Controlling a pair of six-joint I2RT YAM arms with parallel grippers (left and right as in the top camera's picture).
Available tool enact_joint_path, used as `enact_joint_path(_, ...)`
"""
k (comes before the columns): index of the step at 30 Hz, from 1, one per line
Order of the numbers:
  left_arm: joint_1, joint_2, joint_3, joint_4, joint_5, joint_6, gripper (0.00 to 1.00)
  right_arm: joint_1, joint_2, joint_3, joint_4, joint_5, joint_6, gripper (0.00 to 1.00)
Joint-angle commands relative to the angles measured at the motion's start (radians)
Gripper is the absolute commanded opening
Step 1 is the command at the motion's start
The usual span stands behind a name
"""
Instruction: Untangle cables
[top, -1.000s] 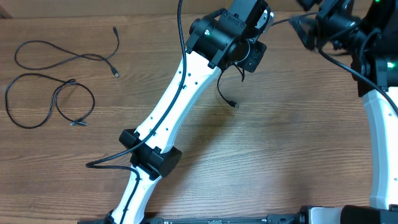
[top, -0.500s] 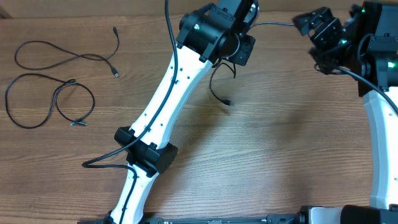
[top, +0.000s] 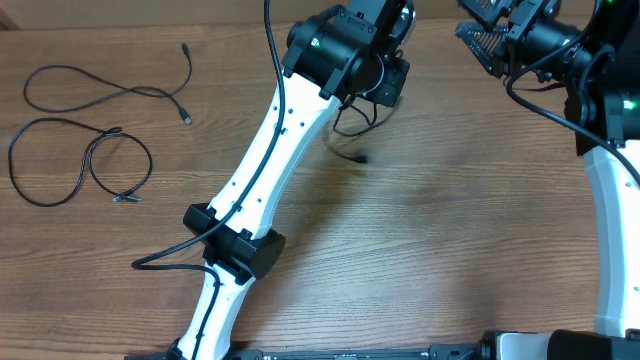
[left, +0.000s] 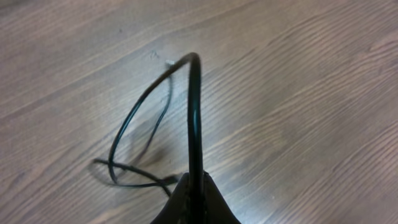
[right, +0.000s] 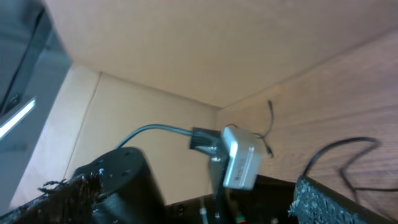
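My left gripper (top: 388, 62) is at the far middle of the table and is shut on a black cable (top: 350, 122). The cable hangs below it in a loop, and its free end is blurred just above the wood. In the left wrist view the cable (left: 194, 112) rises from the shut jaws (left: 194, 190) and arcs down to the table. My right gripper (top: 488, 38) is at the far right, raised, open and empty. In the right wrist view its fingers (right: 199, 202) are spread wide and face the left arm's wrist.
Two separate black cables lie at the far left: a long wavy one (top: 110, 92) and a looped one (top: 85, 160). The left arm (top: 270, 180) stretches diagonally across the middle of the table. The right arm's white link (top: 610, 200) stands at the right edge.
The cable stretch between the two grippers is gone: the right gripper has risen. The cable now hangs and swings from the left gripper alone. The left arm shifted slightly left.
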Motion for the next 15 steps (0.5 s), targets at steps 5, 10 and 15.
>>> enact_joint_path(5, -0.002, -0.034, 0.022, -0.028, 0.019, 0.037, 0.04, -0.045, -0.020, 0.018, -0.246, 0.351, -0.112, 1.00)
enact_joint_path(10, -0.002, -0.112, 0.030, -0.022, 0.019, 0.035, 0.04, -0.114, -0.020, 0.017, -0.420, 0.528, -0.113, 1.00)
enact_joint_path(15, 0.000, -0.203, 0.030, -0.055, 0.019, -0.014, 0.04, -0.193, -0.019, 0.017, -0.511, 0.544, -0.113, 1.00)
